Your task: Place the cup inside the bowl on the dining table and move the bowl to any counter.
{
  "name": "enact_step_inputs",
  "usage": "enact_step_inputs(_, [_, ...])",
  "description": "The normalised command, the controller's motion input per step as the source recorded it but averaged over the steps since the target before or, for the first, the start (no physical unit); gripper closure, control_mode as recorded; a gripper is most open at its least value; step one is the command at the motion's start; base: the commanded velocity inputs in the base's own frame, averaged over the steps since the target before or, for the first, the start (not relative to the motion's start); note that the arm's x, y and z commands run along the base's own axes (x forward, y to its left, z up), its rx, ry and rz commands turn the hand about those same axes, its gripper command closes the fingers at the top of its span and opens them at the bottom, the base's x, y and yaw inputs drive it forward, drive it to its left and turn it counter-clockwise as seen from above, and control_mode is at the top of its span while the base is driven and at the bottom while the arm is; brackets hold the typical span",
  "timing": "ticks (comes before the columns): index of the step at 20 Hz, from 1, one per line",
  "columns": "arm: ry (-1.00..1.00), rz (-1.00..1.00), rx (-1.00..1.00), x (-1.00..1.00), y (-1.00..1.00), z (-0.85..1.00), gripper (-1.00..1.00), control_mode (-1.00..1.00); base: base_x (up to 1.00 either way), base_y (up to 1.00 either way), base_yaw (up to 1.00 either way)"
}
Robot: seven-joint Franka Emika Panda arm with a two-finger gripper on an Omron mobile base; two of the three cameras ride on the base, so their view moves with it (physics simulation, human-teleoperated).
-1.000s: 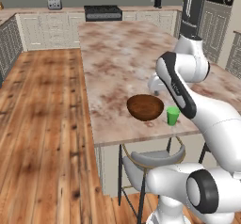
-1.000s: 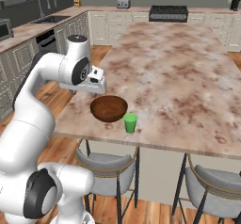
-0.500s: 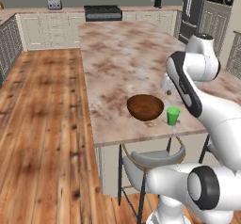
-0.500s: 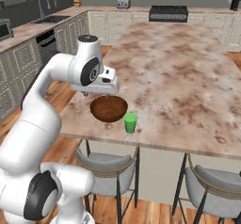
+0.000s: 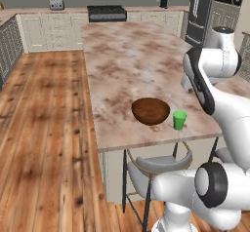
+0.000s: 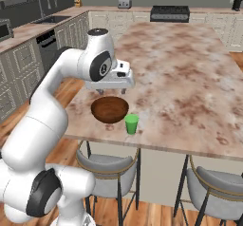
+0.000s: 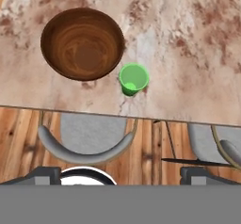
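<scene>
Left base view: table (image 5: 127,65), long marbled stone top, running from the near edge to the far wall; bowl (image 5: 151,111), dark wooden, upright and empty, near the table's near edge; cup (image 5: 179,120), green, upright on the table just right of the bowl, apart from it; stool (image 5: 156,164) with grey seat tucked under the near edge below both; wood floor (image 5: 44,128) to the left; stove (image 5: 106,12) and toaster (image 5: 56,3) at the far wall; white arm bent above the table's right side, its hand hidden behind the forearm. Right base view: bowl (image 6: 109,109) and cup (image 6: 131,124) at the near left corner of the table (image 6: 190,78), cup to the right and slightly nearer, a small gap between them; gripper (image 6: 111,91) hanging above the table just beyond the bowl, fingers spread wide, grasping nothing; two stools (image 6: 107,169) at the near edge; counter (image 6: 33,30) with sink along the left wall. Hand view: looking straight down; bowl (image 7: 83,43) at upper left, interior bare; cup (image 7: 133,79) beside its lower-right rim, not touching, open mouth up; table edge below both, with stool seats (image 7: 84,138) and floor beyond; fingertips (image 7: 44,174) set far apart at the bottom, released.
</scene>
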Motion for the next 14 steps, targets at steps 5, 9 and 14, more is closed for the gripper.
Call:
enact_step_inputs(5, [0.00, 0.00, -0.05, 0.12, -0.45, 0.14, -1.00, -1.00, 0.00, 0.00, 0.00])
enact_step_inputs(9, [0.00, 0.00, 0.00, 0.41, -0.04, 0.00, -1.00, -1.00, 0.00, 0.00, 0.00])
enact_step_inputs(14, [0.00, 0.00, 0.00, 0.27, 0.00, 0.00, -1.00, -1.00, 0.00, 0.00, 0.00])
